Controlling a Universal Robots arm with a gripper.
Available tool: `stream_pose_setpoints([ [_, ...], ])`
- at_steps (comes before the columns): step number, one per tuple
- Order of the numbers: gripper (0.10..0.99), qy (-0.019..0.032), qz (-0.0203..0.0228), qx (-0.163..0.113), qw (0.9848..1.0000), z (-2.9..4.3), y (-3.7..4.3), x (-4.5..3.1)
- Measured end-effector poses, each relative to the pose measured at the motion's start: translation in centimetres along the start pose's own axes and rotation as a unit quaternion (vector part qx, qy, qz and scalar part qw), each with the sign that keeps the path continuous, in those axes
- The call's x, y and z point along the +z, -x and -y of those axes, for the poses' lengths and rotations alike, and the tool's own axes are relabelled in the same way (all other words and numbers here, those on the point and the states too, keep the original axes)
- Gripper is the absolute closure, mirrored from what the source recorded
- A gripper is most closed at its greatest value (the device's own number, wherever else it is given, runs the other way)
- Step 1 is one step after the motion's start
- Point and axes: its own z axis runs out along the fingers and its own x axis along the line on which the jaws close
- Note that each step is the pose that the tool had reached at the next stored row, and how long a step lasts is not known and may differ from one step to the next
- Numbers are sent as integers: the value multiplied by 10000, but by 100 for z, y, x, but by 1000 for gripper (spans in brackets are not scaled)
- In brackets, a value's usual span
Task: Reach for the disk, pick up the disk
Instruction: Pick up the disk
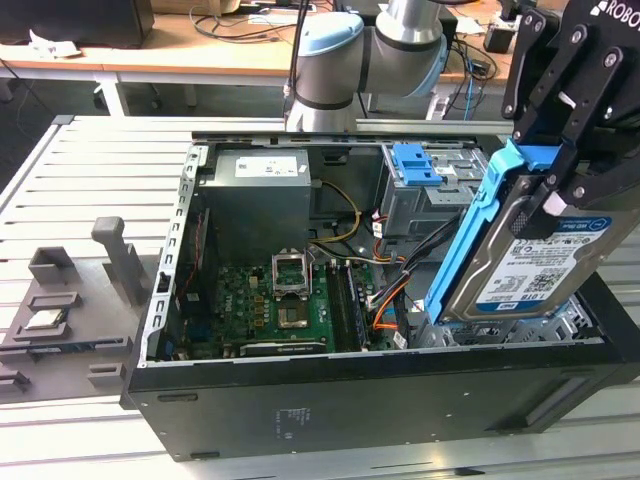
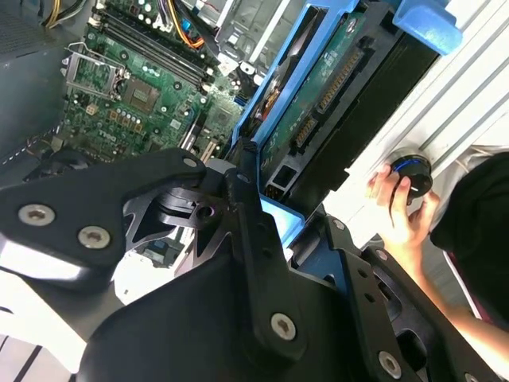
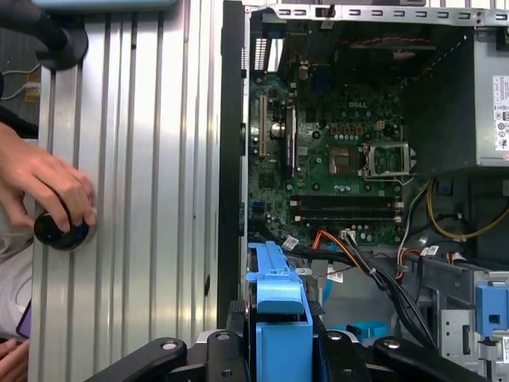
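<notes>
In the exterior view, a grey fixture [image 1: 60,310] lies on the slatted table [image 1: 90,190] at the view's left; the open case [image 1: 330,400] shows the motherboard [image 1: 290,300]; at the right the gripper [image 1: 560,165] has its fingers clamped on the disk [image 1: 530,265], held tilted above the case's right end. In the first wrist view a hand [image 3: 48,191] rests on a black knob [image 3: 57,232]

Wooden desk [image 1: 180,55] behind slatted table [image 1: 90,170]
</notes>
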Motion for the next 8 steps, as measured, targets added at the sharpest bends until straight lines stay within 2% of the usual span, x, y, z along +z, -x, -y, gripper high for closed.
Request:
stream_pose_setpoints([
  [8,718,0,0,0,10000,106,0,16],
])
